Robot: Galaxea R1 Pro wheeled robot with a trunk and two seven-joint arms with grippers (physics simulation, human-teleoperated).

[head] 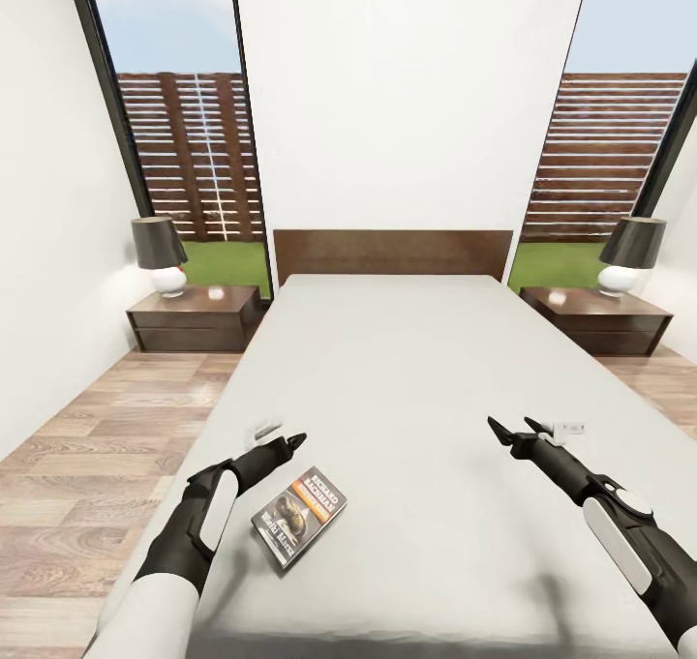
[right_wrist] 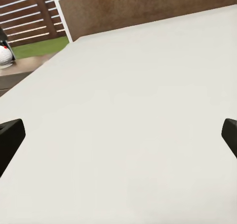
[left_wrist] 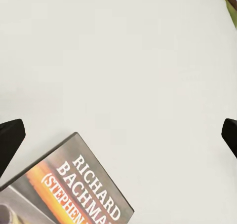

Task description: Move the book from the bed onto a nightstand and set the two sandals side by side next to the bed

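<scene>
The book (head: 298,516), a thin grey paperback with white lettering and an orange band, lies flat on the pale-grey bed (head: 407,369) near its foot. My left gripper (head: 288,440) hovers open just beyond the book's far corner, with nothing between its fingers. In the left wrist view the book (left_wrist: 74,189) lies below the open left gripper (left_wrist: 118,135). My right gripper (head: 509,424) is open over bare mattress on the bed's right side, seen also as the right gripper (right_wrist: 118,135) facing the headboard (right_wrist: 148,7). The sandals are out of view.
A dark-brown nightstand (head: 194,315) with a lamp (head: 163,253) stands left of the headboard (head: 392,251), and a second nightstand (head: 595,318) with a lamp (head: 629,253) stands at the right. Wood-plank floor (head: 106,446) runs along both sides of the bed.
</scene>
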